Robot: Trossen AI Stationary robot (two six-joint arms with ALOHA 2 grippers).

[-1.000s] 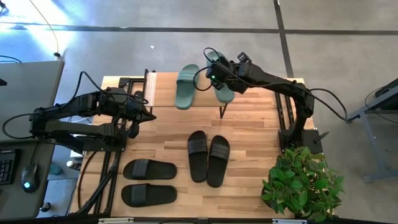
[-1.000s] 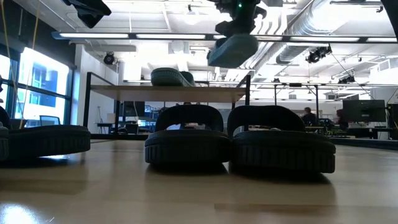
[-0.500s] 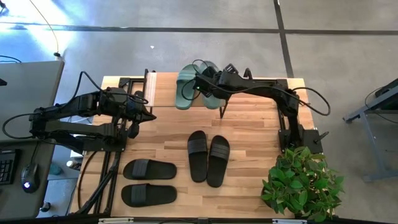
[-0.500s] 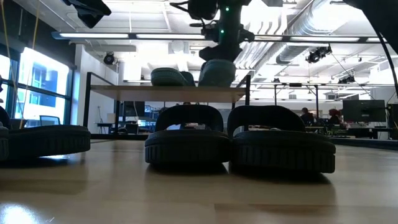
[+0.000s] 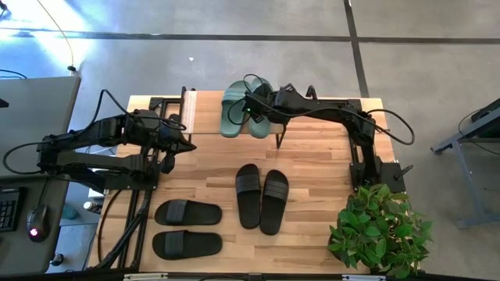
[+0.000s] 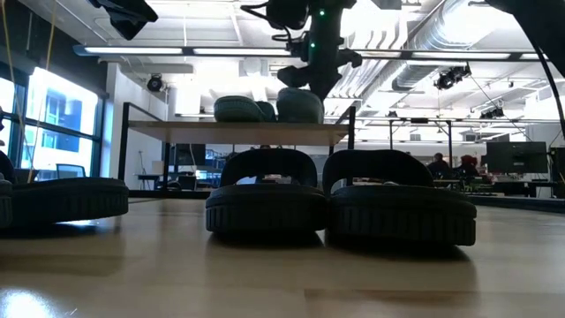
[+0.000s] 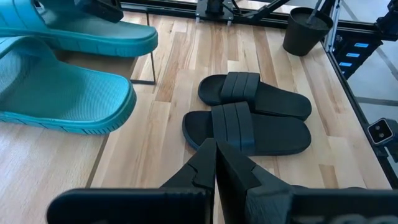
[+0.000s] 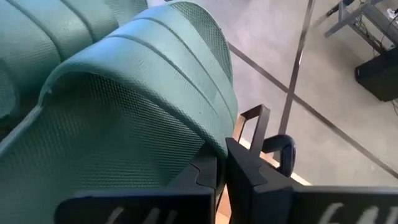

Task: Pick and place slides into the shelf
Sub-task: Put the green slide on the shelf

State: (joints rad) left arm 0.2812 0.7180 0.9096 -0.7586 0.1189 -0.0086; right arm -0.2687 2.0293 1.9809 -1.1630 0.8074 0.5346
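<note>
Right wrist view puts the right claw (image 8: 222,163) directly against the second sage-green slide (image 8: 134,93), its two dark fingers pinched close together on the edge of the strap, so the claw reads as clamped on that slide. From above, the same claw (image 5: 254,108) sits over the shelf (image 5: 205,104) at the far edge of the surface (image 5: 211,176), with the held slide (image 5: 260,109) lying just beside the first sage-green slide (image 5: 235,108), which is already on the top board. The likely reason for the grip is to keep the slide level and parallel to its mate until it is fully down. Only the low view settles how far down it is: the slide's rounded end (image 6: 300,105) appears to rest on the board (image 6: 238,129) next to the other green one (image 6: 238,109), so release seems the next step. The left claw (image 7: 216,163) waits over the left side of the surface, fingers pressed together on nothing. Its wrist camera shows what the low view flattens: the black pair in the middle (image 7: 249,118) lying side by side and touching. The other black pair (image 5: 187,226) near the front left shows clearly only from above, well apart from the shelf. A potted plant (image 5: 380,226) stands at the front right corner.
</note>
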